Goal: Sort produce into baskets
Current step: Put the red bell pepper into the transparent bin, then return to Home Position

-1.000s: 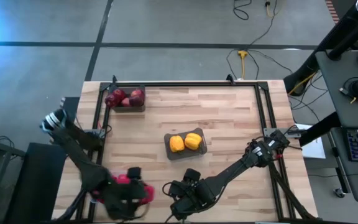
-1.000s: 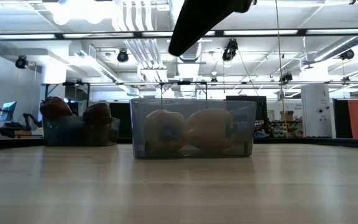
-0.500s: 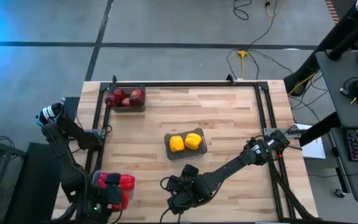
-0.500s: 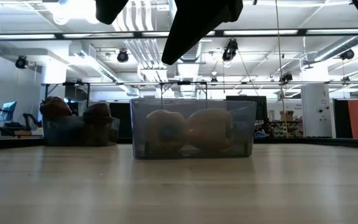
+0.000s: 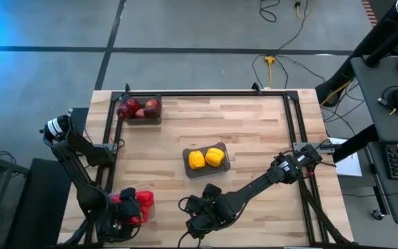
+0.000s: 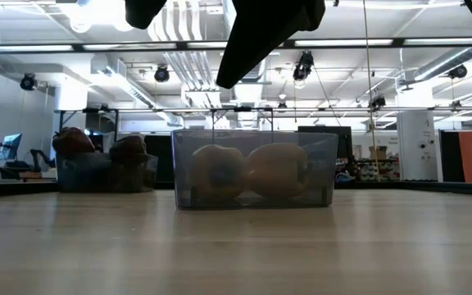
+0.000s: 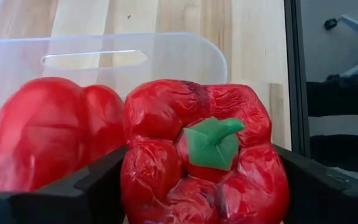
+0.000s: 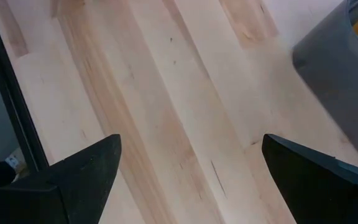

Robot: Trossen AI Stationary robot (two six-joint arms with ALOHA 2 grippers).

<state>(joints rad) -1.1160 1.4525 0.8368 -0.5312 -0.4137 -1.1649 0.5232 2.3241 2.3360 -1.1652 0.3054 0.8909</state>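
We find the sorting nearly finished: apples (image 5: pixel 138 108) sit in the grey basket (image 5: pixel 155 119) at the table's far left corner, yellow peppers (image 5: pixel 206 158) mid-table. At the near left corner, our left claw (image 5: pixel 119 220) frames a red pepper (image 7: pixel 204 162) over the clear basket (image 7: pixel 135 59); grip uncertain. The right claw (image 5: pixel 200 216) hovers wide, empty, near the front edge.

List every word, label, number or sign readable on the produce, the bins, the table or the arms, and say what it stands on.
None can be read.
Red bell peppers, clear bin, grey bins, table: no print shows.
Room behind, low view: any signs there are too small or blurred to read.
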